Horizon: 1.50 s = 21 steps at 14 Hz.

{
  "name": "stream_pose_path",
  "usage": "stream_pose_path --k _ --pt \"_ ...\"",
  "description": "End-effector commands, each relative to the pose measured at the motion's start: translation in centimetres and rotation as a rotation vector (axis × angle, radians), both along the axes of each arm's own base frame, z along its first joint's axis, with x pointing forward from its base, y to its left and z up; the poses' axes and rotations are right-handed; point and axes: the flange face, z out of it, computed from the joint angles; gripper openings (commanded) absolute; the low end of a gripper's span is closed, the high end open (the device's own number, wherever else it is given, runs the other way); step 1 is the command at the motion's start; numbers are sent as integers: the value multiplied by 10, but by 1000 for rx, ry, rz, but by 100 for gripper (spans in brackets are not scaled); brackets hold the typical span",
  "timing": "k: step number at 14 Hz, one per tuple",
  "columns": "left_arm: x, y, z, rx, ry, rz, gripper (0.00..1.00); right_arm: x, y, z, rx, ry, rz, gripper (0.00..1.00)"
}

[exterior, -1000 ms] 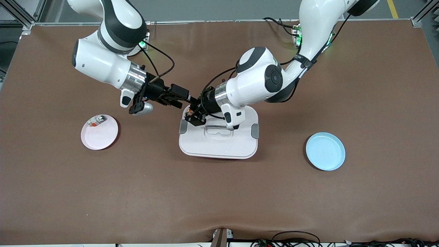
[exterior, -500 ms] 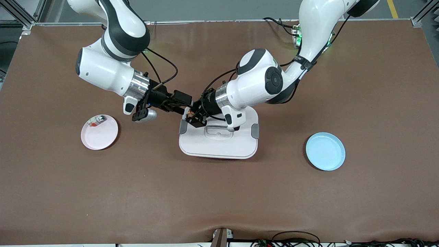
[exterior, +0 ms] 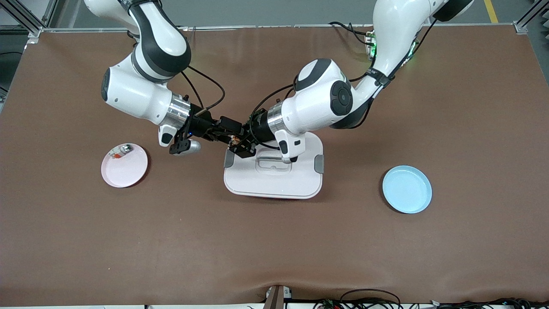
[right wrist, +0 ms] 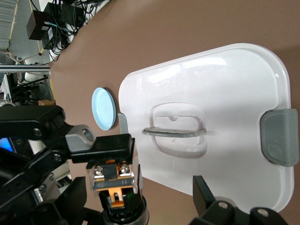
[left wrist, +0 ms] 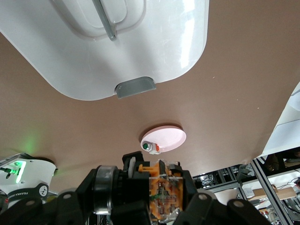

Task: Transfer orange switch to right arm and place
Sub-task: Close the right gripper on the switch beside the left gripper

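The orange switch (exterior: 234, 139), a small black block with an orange middle, is held in my left gripper (exterior: 238, 145), which is shut on it above the corner of the white lidded box (exterior: 274, 176). In the left wrist view the switch (left wrist: 161, 192) sits between my left gripper's (left wrist: 150, 200) fingers. My right gripper (exterior: 228, 128) meets it from the right arm's end. In the right wrist view my right gripper (right wrist: 140, 199) is open, with the switch (right wrist: 115, 185) between its fingers and one finger (right wrist: 206, 194) well apart from it.
A pink plate (exterior: 124, 167) holding a small silvery item (exterior: 124, 149) lies toward the right arm's end; it also shows in the left wrist view (left wrist: 166, 137). A blue plate (exterior: 406, 189) lies toward the left arm's end. The box has a handle (exterior: 273, 159) on its lid.
My right arm has swung toward the left gripper, bringing its open fingers around the switch. My left gripper has barely moved, still holding the switch.
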Motion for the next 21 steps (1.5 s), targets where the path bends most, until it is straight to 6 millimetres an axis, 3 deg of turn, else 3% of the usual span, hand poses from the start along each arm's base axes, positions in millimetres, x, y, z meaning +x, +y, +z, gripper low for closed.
stream_pose_path --k 1,3,4,7,12,14,21 --pt "1 -5 7 -27 -10 0 0 0 -1 2 4 -7 12 100" --pt "0 -6 7 -27 -11 -2 0 1 -2 3 5 -8 9 100" --pt "-2 -8 6 -26 -11 -6 0 2 -3 4 6 -8 5 87" --pt "-4 -10 6 -26 -11 -9 0 11 -14 10 11 -20 -15 66" --pt "-4 -11 6 -26 -11 -11 0 22 -40 18 27 18 -1 61" --pt "-4 -11 6 -26 -11 -11 0 20 -37 17 25 21 5 43" --pt "-4 -10 6 -26 -10 -8 0 7 -7 14 17 11 28 43"
